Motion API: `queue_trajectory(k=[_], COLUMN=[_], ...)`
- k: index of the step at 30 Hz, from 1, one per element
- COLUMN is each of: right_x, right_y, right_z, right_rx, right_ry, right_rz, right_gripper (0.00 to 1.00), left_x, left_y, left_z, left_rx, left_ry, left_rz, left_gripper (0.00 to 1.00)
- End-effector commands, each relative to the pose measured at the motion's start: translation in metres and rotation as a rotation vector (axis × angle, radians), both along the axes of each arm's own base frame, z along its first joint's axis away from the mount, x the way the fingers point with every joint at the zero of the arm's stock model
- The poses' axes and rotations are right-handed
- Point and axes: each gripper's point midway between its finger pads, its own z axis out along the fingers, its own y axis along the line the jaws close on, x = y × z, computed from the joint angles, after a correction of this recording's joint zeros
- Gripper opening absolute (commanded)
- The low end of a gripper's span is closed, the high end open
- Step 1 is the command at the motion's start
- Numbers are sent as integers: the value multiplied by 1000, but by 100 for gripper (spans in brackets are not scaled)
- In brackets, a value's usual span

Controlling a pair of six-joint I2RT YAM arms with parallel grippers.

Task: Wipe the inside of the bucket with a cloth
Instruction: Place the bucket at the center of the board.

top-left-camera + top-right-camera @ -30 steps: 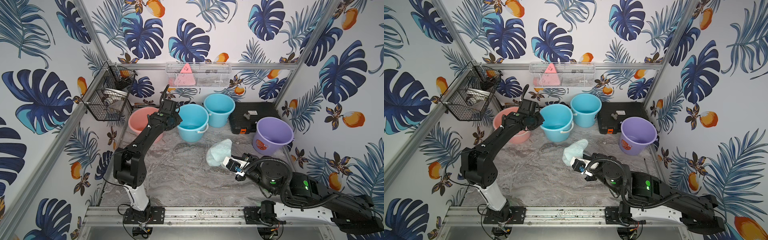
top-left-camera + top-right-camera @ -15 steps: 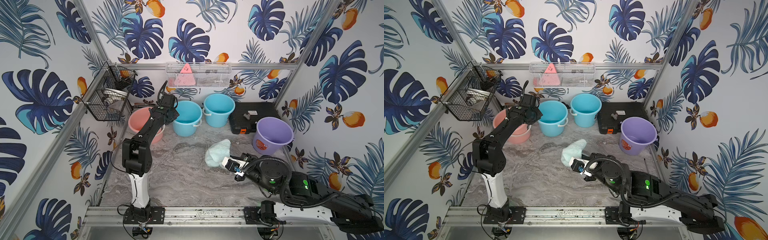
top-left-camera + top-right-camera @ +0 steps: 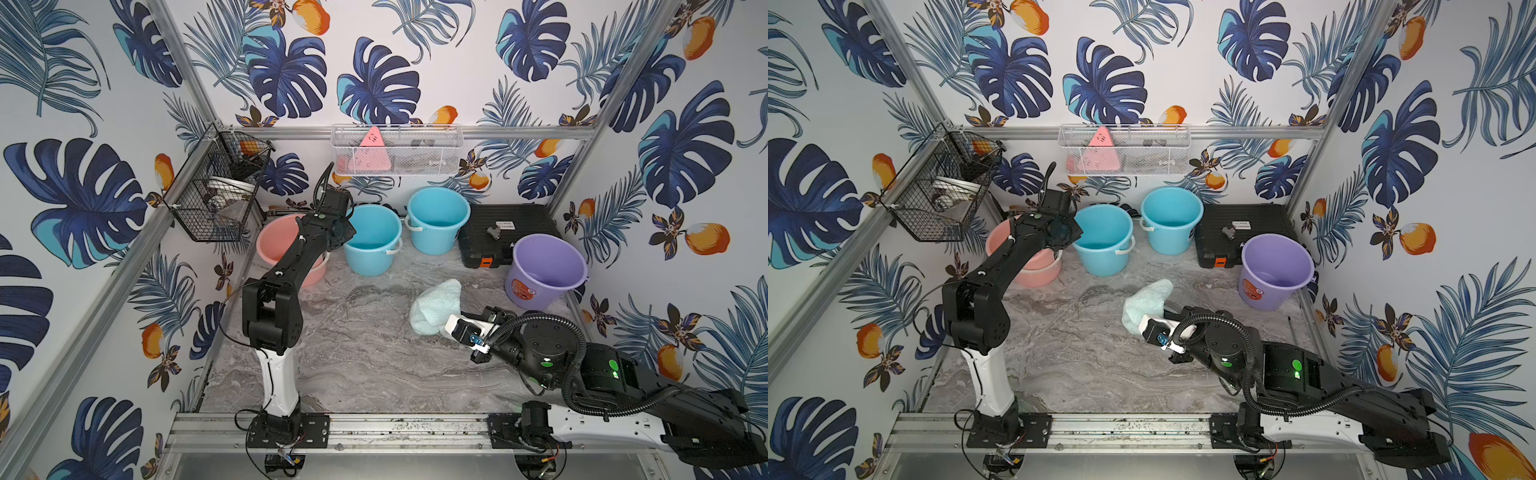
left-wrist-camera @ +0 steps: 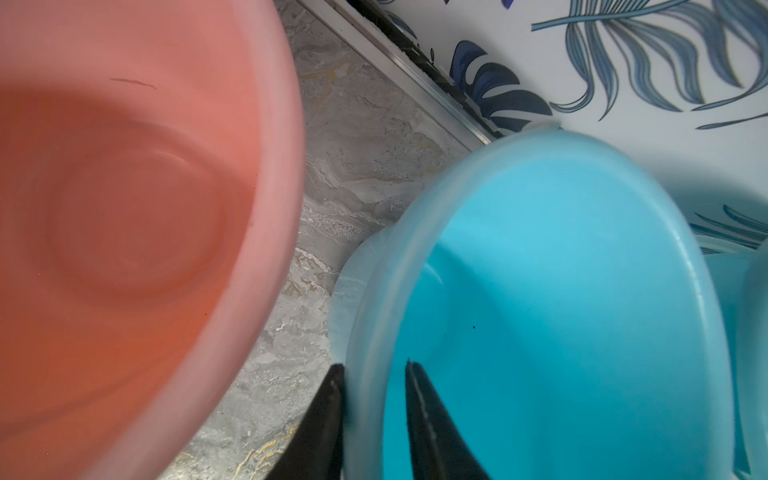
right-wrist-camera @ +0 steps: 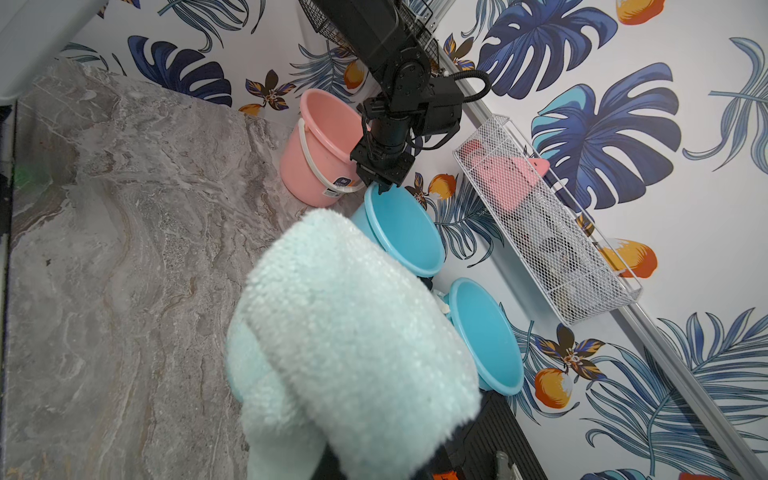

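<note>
- change since a second ago: the blue bucket (image 3: 370, 262) was tipped and pulled forward in the left arm's grip. now it stands upright on the tabletop (image 3: 353, 365), just beside the pink bucket (image 3: 278, 249).
- the left arm's elbow has swung up and in toward the back wall.
- left fingers (image 4: 328, 415) were clamped on the rim a second ago. now they've parted and straddle the rim, one outside the wall, one inside.
- the outer finger looks to be right against the wall, and a gap shows beside the inner one.
- cloth (image 3: 436, 305) and right arm (image 3: 540, 353) have barely moved.
- right fingers are buried under the fluff and can't be seen, but they are pressed together, pinching the cloth.
- the cloth is bunched at the tip of the right arm, over the middle of the tabletop, well apart from the blue bucket. it fills the lower middle of the right wrist view (image 5: 353, 340).
</note>
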Motion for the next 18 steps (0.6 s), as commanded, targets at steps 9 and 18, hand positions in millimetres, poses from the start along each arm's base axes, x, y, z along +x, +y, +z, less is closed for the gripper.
queue_trajectory(k=[9,18], right_x=[12,32], right_y=[-21,-66], right_z=[17,46], right_rx=[44,178], right_ry=[-43,-73], right_rz=[-115,-379], right_gripper=[0,0], left_x=[-9,-16], left_y=[-5,-76], left_z=[65,117], left_rx=[7,-41], left_ry=[-124,-228], left_rz=[-5,-115], left_gripper=[50,50])
